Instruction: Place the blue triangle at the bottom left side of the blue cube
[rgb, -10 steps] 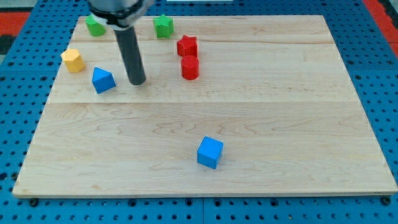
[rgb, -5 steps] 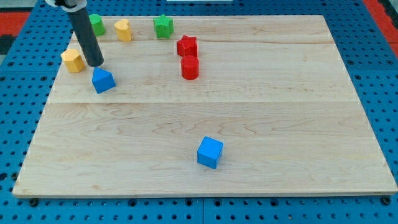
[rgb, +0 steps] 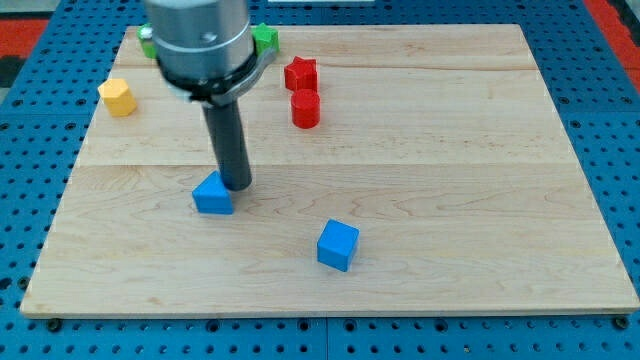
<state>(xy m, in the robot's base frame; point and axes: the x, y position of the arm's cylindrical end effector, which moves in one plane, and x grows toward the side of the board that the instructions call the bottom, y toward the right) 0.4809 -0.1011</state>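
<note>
My tip (rgb: 238, 185) touches blue triangle (rgb: 213, 195) at its upper right; blue cube (rgb: 338, 245) lies lower right; no pincer fitted, so no grip state to tell.

board (rgb: 450, 150) wooden | on it: blue triangle (rgb: 213, 194), blue cube (rgb: 338, 245), red cylinder (rgb: 305, 109), red star (rgb: 300, 73), yellow block (rgb: 117, 97)
</note>
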